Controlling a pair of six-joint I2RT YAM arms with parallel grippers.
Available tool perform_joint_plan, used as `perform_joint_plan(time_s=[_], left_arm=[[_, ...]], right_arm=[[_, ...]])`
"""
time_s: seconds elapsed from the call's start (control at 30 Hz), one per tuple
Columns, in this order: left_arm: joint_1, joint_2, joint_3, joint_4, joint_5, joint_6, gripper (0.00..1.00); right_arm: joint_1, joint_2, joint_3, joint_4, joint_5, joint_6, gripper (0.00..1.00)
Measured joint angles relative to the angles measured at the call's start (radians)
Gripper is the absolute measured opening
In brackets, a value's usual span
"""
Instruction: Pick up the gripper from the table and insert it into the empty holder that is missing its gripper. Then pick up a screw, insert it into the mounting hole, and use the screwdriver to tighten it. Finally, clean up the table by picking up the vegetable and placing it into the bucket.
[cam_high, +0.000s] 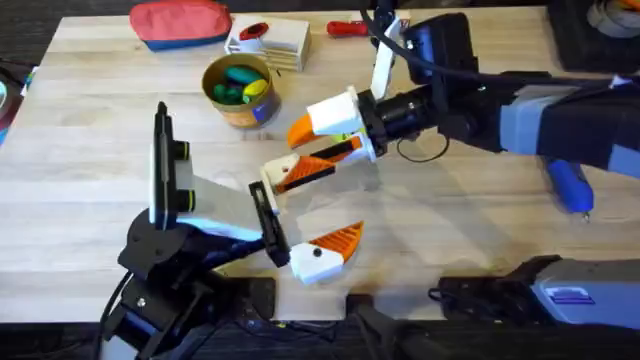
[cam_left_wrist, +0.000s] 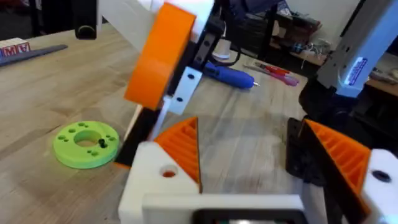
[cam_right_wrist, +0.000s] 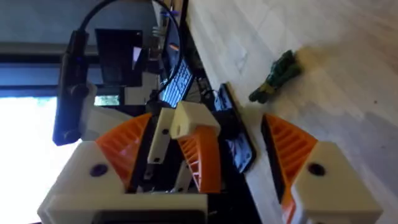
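both arms meet mid-table: the right gripper (cam_high: 318, 148) has its fingers spread around the left arm's holder (cam_right_wrist: 186, 121), beside the left gripper (cam_high: 295, 215), also spread. the screwdriver (cam_high: 571, 186) lies untouched at the right. the vegetable (cam_right_wrist: 277, 76) still lies on the table, away from the bucket (cam_high: 240, 92), so screwing and cleanup likely remain.

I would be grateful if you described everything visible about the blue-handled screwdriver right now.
The screwdriver has a thick, bright blue cylindrical handle that looks like plastic, with a short tip whose detail is hard to make out. It lies flat on the wooden table, on the right side, partly under the right arm's blue-grey link in the overhead view. In the left wrist view it rests on its side beyond the jaws. Neither gripper holds it.
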Motion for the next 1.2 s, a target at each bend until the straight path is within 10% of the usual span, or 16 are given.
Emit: perform_joint_plan(time_s=[0.33, 0.67, 1.2], left_arm=[[0.000, 0.000, 0.000, -0.001, 0.000, 0.000, 0.986], [0.000, 0.000, 0.000, -0.001, 0.000, 0.000, 0.986], [0.000, 0.000, 0.000, -0.001, 0.000, 0.000, 0.985]], right_arm=[[-0.147, 0.000, 0.086, -0.152, 0.273, -0.314, 0.992], [-0.124, 0.000, 0.247, -0.485, 0.799, -0.694, 0.992], [0.045, 0.129, 0.247, -0.515, 1.003, -0.806, 0.542]])
